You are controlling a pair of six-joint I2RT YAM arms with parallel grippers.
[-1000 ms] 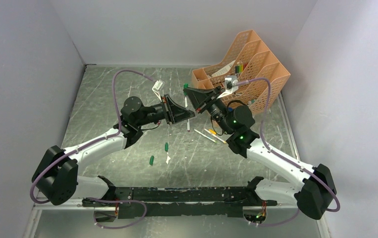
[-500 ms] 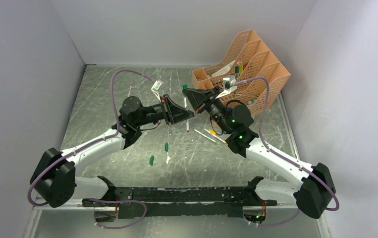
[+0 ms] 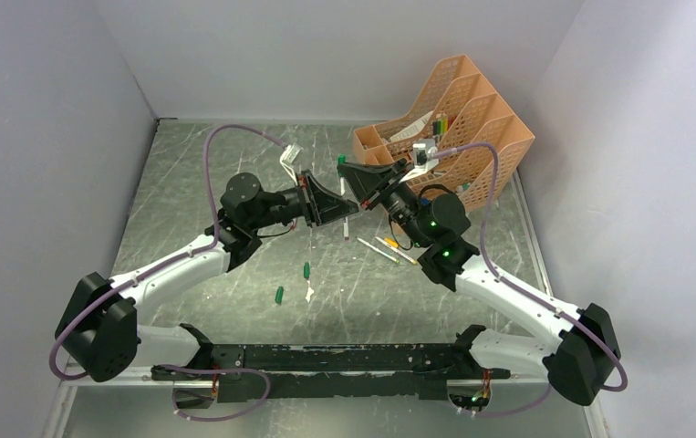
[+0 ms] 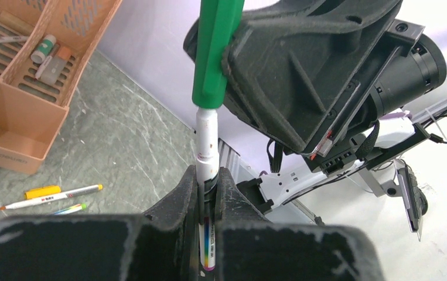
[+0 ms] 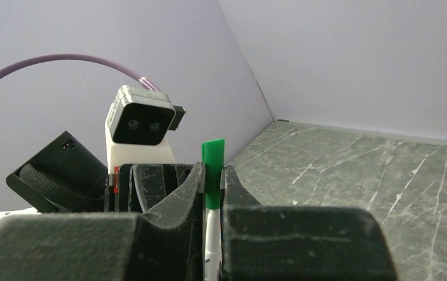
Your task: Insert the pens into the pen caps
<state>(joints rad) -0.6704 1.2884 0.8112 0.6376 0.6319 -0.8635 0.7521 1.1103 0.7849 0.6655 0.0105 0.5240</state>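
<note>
The left pincer (image 4: 207, 178) grips a thin white pen (image 4: 207, 134), probably light, stiff and slippery, its end meeting the green cap (image 4: 216, 52) pinched in the right pincer (image 5: 212, 172) straight ahead; best held mid-barrel.

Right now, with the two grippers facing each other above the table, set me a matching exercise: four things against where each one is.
Things:
1. green cap
2. white pen
3. loose green caps
4. orange organiser

Places:
A. standing at the far right corner of the table
B. clamped in the left gripper
C. lying on the table, nearer the arm bases than both grippers
D. clamped in the right gripper

Pairs: 1-D, 2-B, 3-C, 4-A
</note>
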